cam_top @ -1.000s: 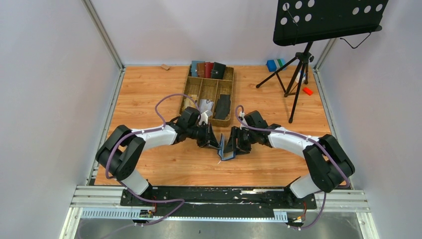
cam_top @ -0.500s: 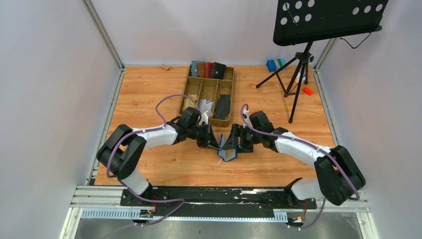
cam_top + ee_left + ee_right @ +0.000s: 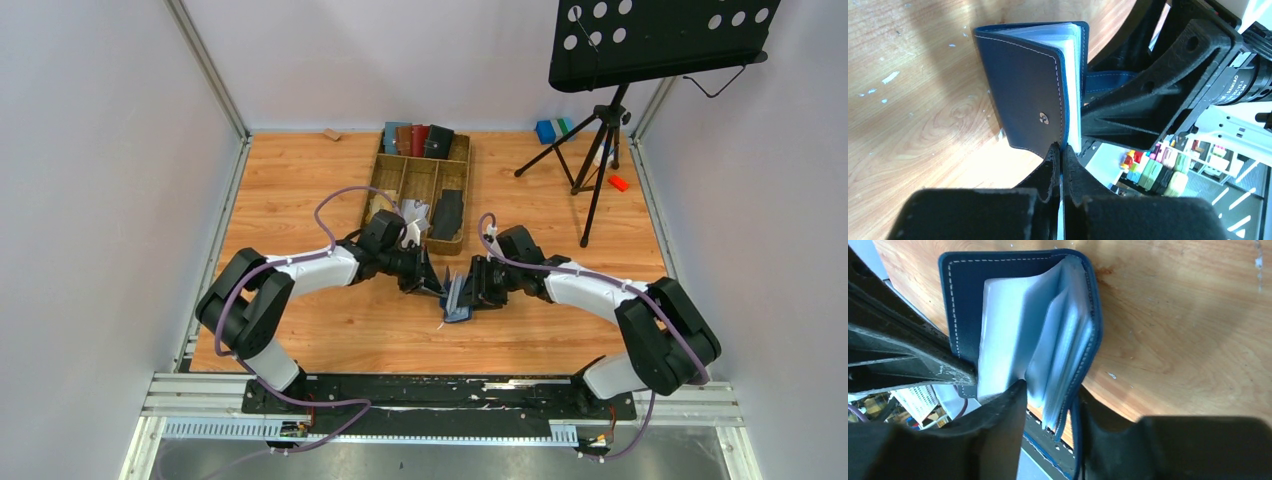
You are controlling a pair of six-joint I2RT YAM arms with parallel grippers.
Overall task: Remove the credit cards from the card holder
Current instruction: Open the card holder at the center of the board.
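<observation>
2 arms, 6-jt ea: left arm, right arm, white link shells, black joint housings, black base plate. Purple cable looped along ea. Left pincer, right pincer: matte black fingers, rough grainy finish. Right wrist motor: white "DAMIAO" lettering

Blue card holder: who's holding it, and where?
The left pincer pinches the card holder by one cover's edge. The right pincer straddles its pockets and other cover; grip unclear.
</observation>
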